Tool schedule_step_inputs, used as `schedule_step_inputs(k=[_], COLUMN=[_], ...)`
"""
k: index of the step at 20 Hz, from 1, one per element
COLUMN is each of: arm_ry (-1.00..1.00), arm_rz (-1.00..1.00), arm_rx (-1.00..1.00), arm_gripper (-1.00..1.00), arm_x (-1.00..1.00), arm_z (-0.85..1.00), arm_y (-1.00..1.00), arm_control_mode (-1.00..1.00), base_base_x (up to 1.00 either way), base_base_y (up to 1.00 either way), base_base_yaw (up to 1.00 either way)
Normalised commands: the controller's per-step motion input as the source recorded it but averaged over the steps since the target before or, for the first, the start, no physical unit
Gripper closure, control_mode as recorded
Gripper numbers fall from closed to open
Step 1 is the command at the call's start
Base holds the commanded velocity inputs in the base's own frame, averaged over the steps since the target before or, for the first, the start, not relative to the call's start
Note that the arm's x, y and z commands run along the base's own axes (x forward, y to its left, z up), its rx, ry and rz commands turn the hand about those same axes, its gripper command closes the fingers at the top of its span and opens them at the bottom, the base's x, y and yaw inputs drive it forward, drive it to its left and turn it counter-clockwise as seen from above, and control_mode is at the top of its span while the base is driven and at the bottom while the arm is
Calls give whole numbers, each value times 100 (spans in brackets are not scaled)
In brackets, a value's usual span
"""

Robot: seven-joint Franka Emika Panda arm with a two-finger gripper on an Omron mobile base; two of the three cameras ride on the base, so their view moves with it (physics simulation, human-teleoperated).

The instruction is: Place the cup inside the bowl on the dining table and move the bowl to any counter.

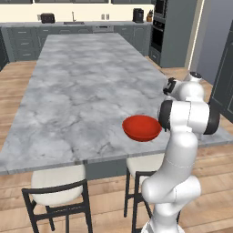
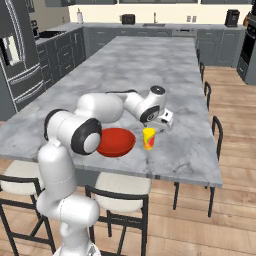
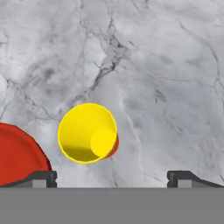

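Left base view: from behind the arm, looking down the long dining table point(image 1: 82, 95).
Right base view: the other side, same table, same bowl point(image 2: 116, 142).
Hand view: very close, straight down on the cup point(image 3: 87, 133) (bowl at its edge).

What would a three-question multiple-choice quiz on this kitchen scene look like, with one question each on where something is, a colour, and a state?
1. Where does the cup stand?
A. Inside the bowl
B. On the dining table beside the bowl
C. On a chair

2. What colour is the bowl?
A. Red
B. Blue
C. White

3. How is the pincer?
A. Shut on the cup
B. Shut on the bowl
C. Open, holding nothing

Answers:
1 B: the right base view shows the cup upright on the marble next to the bowl.
2 A: it is glossy red in both base views.
3 C: in the hand view the fingertips stand wide apart above the cup.
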Motion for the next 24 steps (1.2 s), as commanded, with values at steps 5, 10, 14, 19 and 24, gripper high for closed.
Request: schedule_step_inputs(k=[5, 10, 14, 19, 24], arm_ry=[0, 0, 0, 0, 0], arm_rz=[0, 0, 0, 0, 0], arm_rx=[2, 0, 0, 0, 0], arm_gripper=[-100, -100, -100, -100, -100], arm_x=[20, 32, 11, 0, 0], arm_z=[-8, -13, -18, -16, -13], arm_y=[0, 0, 0, -7, -15], arm_control_mode=[-100, -100, -100, -100, -100], base_base_x=[0, 0, 0, 0, 0], base_base_y=[0, 0, 0, 0, 0], base_base_yaw=[0, 0, 0, 0, 0])
